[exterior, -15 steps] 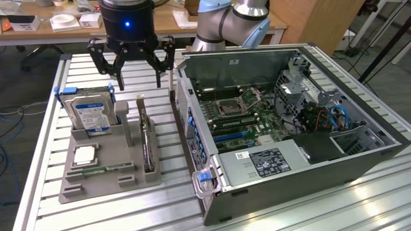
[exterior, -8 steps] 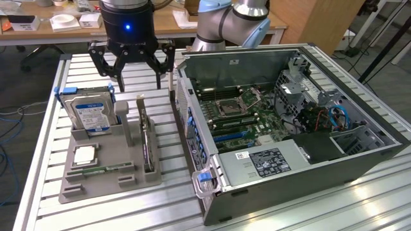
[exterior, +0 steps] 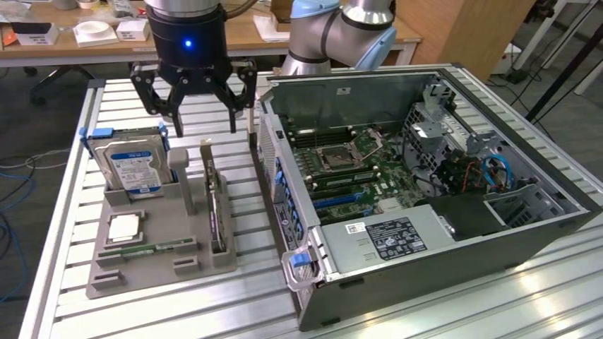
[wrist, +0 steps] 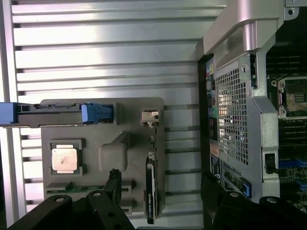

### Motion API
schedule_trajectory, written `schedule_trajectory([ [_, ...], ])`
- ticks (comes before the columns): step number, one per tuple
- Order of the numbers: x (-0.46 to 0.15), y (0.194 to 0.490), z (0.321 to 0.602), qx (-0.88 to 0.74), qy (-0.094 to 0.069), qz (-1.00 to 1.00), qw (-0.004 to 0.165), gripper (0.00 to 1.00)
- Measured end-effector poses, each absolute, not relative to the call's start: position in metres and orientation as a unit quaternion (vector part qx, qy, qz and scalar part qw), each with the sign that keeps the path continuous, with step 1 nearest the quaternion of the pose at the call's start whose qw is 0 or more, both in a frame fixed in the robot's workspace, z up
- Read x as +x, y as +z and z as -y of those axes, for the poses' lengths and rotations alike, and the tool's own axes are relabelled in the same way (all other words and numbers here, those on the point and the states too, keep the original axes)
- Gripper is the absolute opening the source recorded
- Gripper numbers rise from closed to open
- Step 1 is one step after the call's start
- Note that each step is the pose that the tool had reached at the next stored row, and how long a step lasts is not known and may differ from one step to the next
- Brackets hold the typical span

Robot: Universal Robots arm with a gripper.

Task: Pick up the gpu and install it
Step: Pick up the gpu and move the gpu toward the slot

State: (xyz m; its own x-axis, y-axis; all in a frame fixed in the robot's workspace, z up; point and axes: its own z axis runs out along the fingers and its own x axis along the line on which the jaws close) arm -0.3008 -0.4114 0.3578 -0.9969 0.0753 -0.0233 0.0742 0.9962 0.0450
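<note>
On the counter [exterior: 236, 311]: gray tray [exterior: 151, 272] holding hard drive [exterior: 132, 162], CPU [exterior: 124, 227] and memory stick [exterior: 151, 247]; open computer case [exterior: 414, 282] just beside.
gpu [exterior: 217, 212]: on edge in the tray slot nearest the case, long axis parallel to the case side, bracket at the hard-drive end.
End effector [exterior: 203, 127]: above the tray, jaws wide, empty.

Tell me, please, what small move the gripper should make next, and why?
Probably lower the open gripper straight down toward the gpu. The card stands on edge in the grey holder, untouched, and the wrist view shows it roughly between the spread jaws.
</note>
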Motion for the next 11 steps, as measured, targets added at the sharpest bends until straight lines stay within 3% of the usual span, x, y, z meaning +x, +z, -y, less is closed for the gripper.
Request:
schedule_trajectory([
  [11, -0.3008, 0.3517, 0.4115, 0.037, 0.022, -0.999, 0.013, 0.76],
])
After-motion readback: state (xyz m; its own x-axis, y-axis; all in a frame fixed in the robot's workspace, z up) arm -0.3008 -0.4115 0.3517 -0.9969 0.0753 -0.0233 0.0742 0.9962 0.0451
